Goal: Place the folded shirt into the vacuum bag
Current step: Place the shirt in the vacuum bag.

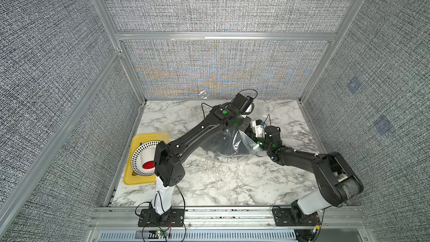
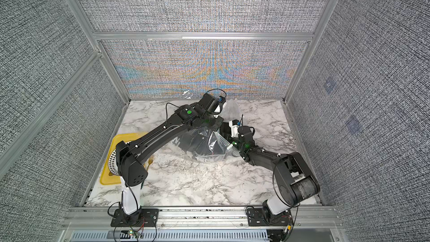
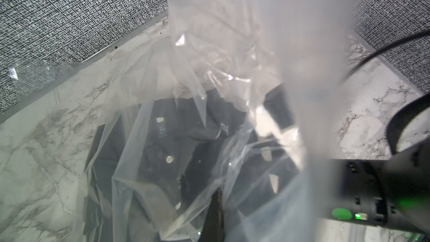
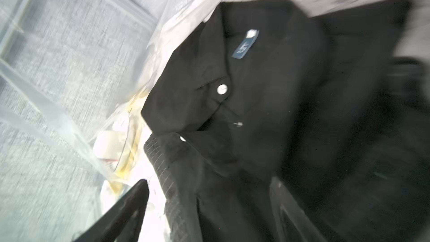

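Left gripper (image 3: 217,196), jaws pinching the vacuum bag (image 1: 235,143) near the far edge of the surface (image 1: 232,182); right gripper (image 4: 209,189), jaws spread, over the shirt (image 4: 256,89) inside.

A clear plastic bag (image 3: 149,182) hangs close to the lens and blurs much of the view. Through its wrinkled film shows a black shirt (image 3: 144,150) with a white button (image 3: 169,158) and a blue label (image 3: 161,128), lying on the marbled surface (image 3: 35,147). Beside it, a black arm part (image 3: 363,182) shows a green light (image 3: 342,214)
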Controlling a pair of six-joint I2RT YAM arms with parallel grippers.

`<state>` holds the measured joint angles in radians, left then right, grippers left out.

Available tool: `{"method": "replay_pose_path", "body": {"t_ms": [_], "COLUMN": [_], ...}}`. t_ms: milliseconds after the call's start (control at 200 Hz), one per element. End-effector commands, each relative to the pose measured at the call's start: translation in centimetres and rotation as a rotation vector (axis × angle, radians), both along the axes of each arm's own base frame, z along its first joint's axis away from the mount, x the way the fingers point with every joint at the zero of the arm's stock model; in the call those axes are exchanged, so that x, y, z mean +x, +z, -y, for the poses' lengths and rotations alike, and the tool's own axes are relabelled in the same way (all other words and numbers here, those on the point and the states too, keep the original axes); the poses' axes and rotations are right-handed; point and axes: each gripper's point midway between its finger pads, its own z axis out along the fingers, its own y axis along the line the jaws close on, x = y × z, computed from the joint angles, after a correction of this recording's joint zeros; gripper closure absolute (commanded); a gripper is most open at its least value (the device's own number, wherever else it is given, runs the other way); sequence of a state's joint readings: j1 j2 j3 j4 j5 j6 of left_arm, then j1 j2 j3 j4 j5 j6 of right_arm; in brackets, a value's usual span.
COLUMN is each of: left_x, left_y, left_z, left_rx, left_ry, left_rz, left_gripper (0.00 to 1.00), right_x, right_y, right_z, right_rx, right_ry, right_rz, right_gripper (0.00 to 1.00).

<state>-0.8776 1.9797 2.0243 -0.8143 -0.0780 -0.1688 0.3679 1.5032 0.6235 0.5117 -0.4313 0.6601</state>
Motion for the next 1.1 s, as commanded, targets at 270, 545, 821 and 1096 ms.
{"method": "replay_pose_path", "body": {"t_ms": [270, 545, 821, 1096], "left_x": [-2.8, -4.5, -5.2, -5.8], "left_y": [0.4, -0.1, -0.2, 0.0], "left_z": [0.4, 0.7, 0.6, 0.6], "left_rx": [-0.056, -0.086, -0.086, -0.088], "left_ry": [-0.105, -0.151, -0.166, -0.185], "left_rz": [-0.086, -0.148, -0.162, -0.167], "left_gripper": [1.00, 0.98, 0.97, 0.96], "right_x": [-1.1, -0.8, 0.2, 2.1], "right_y": [6.7, 8.3, 4.8, 5.0], "right_z": [7.9, 13.8, 16.1, 13.8], "right_rx": [-0.081, -0.109, -0.127, -0.061], "right_ry": [-0.182, -0.267, -0.266, -0.082], "right_rz": [0.142, 0.155, 0.047, 0.079], "right_gripper": [0.16, 0.20, 0.22, 0.23]}}
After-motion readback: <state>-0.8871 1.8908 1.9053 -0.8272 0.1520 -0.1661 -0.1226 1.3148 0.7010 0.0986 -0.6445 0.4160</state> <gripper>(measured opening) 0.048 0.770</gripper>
